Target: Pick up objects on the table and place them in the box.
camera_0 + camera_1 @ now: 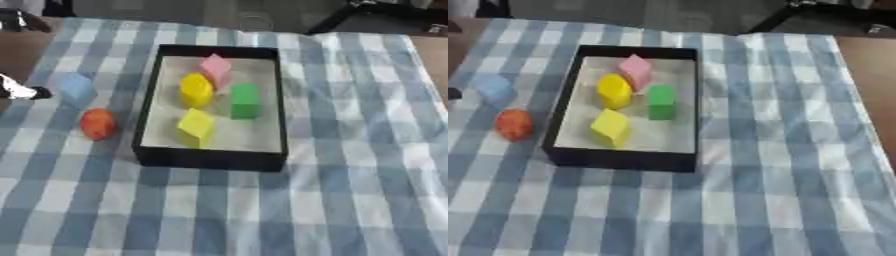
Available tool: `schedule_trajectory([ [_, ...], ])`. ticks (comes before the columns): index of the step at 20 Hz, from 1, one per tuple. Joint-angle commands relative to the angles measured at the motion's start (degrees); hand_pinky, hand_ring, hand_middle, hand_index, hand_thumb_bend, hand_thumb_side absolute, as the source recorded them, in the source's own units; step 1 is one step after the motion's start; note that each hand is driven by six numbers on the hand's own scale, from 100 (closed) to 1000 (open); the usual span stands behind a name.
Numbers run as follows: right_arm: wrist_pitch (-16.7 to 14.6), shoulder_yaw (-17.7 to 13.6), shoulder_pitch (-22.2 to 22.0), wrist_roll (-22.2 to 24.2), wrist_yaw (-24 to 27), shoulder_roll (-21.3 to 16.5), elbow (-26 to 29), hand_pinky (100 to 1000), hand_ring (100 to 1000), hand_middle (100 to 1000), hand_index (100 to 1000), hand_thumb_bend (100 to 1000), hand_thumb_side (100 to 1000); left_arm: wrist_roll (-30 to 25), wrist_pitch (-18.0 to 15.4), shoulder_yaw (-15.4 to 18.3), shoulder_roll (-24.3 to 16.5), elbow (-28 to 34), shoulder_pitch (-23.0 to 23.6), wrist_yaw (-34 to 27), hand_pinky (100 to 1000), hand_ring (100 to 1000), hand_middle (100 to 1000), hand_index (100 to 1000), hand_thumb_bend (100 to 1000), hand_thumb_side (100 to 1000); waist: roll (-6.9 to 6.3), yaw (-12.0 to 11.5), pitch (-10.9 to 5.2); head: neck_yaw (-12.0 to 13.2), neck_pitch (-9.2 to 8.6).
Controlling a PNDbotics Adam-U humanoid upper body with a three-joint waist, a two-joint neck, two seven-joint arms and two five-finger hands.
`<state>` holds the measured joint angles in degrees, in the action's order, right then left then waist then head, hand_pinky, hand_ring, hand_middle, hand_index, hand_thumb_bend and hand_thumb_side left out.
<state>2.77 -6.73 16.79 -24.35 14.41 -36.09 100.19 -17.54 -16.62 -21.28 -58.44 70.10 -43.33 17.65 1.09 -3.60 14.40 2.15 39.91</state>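
Checked cloth (350, 150) under black box (210, 160). Inside box: green block (245, 101), yellow cylinder (196, 90), yellow block (197, 125), pink block (215, 69). Left of box: blue block (75, 86), orange ball (97, 123). Far left of box: left hand (19, 90), fingers indistinct, grip cannot tell.

From head height we look steeply down through both eyes, facing twelve o'clock over the checked tablecloth (350, 150), both views sharing the black box (623, 159), the right eye's framing shifted toward three o'clock.

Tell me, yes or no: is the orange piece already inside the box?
No. The orange piece lies on the checked cloth just outside the left wall of the black box, near a blue piece.
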Motion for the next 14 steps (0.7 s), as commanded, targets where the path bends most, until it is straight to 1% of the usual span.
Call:
schedule_trajectory([
  [1,0.28,0.78,0.15,-3.17,0.18,-2.56,1.45,796,812,709,837,100,717,-3.08,-2.06,0.83,-0.54,-1.60,-2.16,3.13,895,884,809,871,637,105,-0.90,-0.16,-0.12,-0.12,-0.66],
  [2,0.43,1.18,0.02,-4.18,0.12,-2.58,1.64,795,811,707,836,100,717,-4.09,-2.60,1.18,-0.15,-2.14,-2.67,4.14,894,882,808,869,609,100,-0.90,-0.23,-0.11,-0.22,-0.64],
  [5,0.88,2.10,-0.20,-6.45,0.07,-2.57,2.16,795,809,706,835,100,718,-6.99,-3.83,2.06,1.25,-4.19,-4.23,7.03,892,877,809,869,572,100,-0.85,-0.34,-0.03,-0.48,-0.63],
  [10,1.30,2.36,-0.61,-7.28,-0.17,-2.55,2.94,795,807,703,834,100,713,-11.83,-6.44,3.89,3.60,-7.38,-6.39,11.65,889,854,809,863,589,100,-0.49,-0.17,0.28,-1.01,-0.07],
  [14,1.58,2.40,-0.92,-7.39,-0.23,-2.35,3.28,795,806,701,834,100,717,-16.07,-7.45,5.33,4.60,-8.67,-7.84,13.03,888,837,806,860,583,100,-0.26,0.12,0.72,-1.86,0.49],
])
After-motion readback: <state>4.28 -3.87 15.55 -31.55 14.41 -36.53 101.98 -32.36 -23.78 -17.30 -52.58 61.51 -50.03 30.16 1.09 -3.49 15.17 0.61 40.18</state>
